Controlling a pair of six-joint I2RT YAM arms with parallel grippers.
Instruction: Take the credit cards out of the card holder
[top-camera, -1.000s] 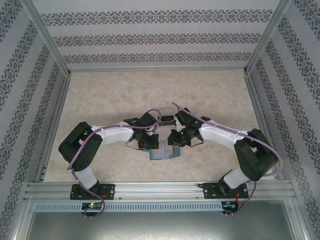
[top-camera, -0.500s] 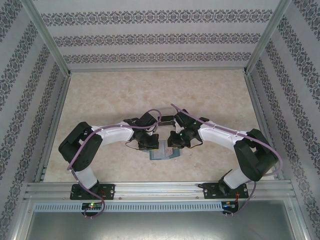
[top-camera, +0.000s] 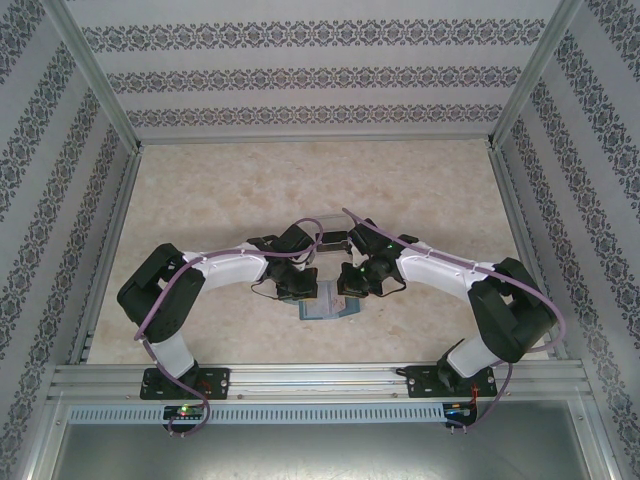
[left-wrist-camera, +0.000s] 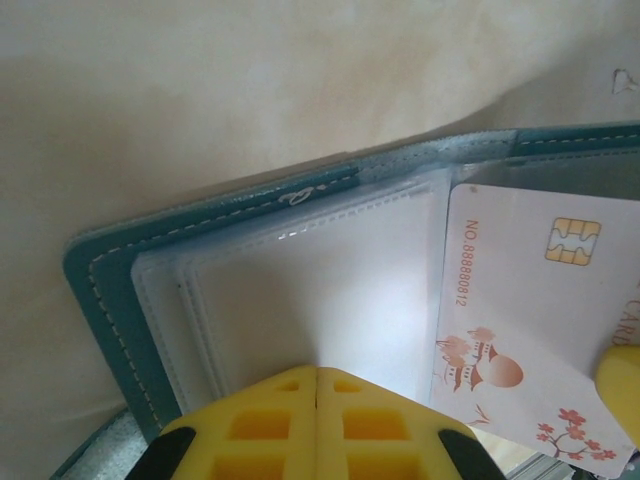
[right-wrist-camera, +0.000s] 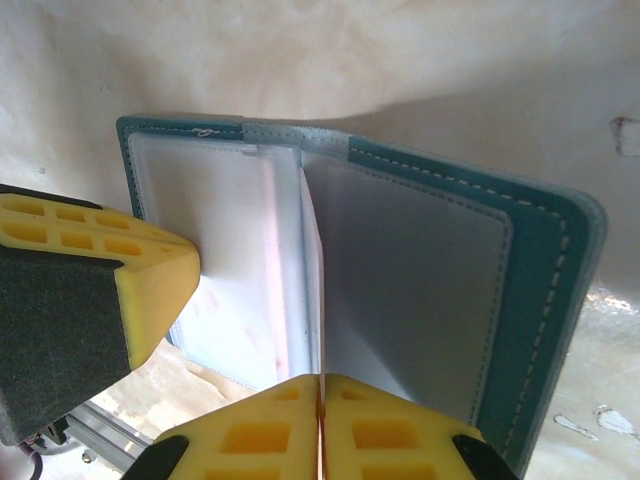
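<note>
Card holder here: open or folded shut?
Open. The card holder lies spread flat on the table, clear sleeves and a white chip card exposed.

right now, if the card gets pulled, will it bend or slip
The card looks flat with straight edges, so probably stiff. Its smooth face may slip in a grip. Thin, so likely light; the holder could drag along.
</note>
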